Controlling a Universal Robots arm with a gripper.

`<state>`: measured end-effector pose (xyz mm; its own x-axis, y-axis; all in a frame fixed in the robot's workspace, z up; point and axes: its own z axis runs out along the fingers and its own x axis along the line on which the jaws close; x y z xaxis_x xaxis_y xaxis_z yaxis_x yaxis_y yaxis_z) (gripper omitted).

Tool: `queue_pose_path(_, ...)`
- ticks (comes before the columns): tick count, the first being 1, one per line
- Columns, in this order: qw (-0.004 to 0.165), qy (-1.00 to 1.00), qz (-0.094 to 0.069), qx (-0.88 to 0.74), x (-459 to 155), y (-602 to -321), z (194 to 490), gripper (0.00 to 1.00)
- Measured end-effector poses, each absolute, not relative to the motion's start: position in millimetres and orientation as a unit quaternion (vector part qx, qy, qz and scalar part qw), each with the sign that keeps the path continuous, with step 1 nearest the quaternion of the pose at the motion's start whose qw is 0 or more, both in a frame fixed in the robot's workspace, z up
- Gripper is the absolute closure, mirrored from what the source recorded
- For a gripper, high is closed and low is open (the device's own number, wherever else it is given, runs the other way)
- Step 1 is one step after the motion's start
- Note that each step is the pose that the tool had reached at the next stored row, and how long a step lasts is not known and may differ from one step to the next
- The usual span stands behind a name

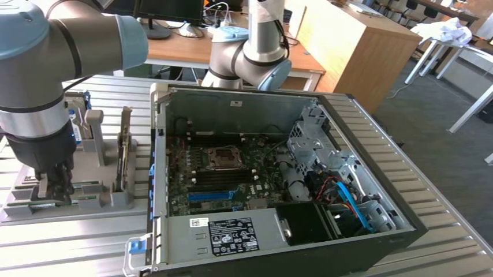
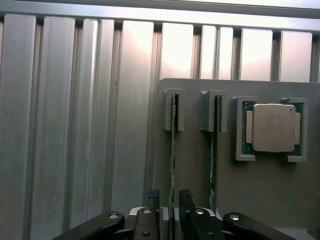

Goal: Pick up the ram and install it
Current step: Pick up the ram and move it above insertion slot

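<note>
End effector [image 2: 170, 199], jaws open, straddles one ram [image 2: 173, 150]; a second stick [image 2: 215, 150] and one processor [image 2: 273, 127] stand beside.

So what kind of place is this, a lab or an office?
Probably a robotics lab in an office-like room: a robot arm over a ribbed metal table, an open PC case with its motherboard bare, and desks with monitors behind.
</note>
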<state>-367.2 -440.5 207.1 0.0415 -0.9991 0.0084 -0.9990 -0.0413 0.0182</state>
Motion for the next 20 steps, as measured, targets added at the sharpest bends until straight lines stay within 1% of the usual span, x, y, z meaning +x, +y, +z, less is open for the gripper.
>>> queue_pose_path(20,0.01,-0.692,-0.003,0.722,-367.3,-439.8,201.0,0.7)
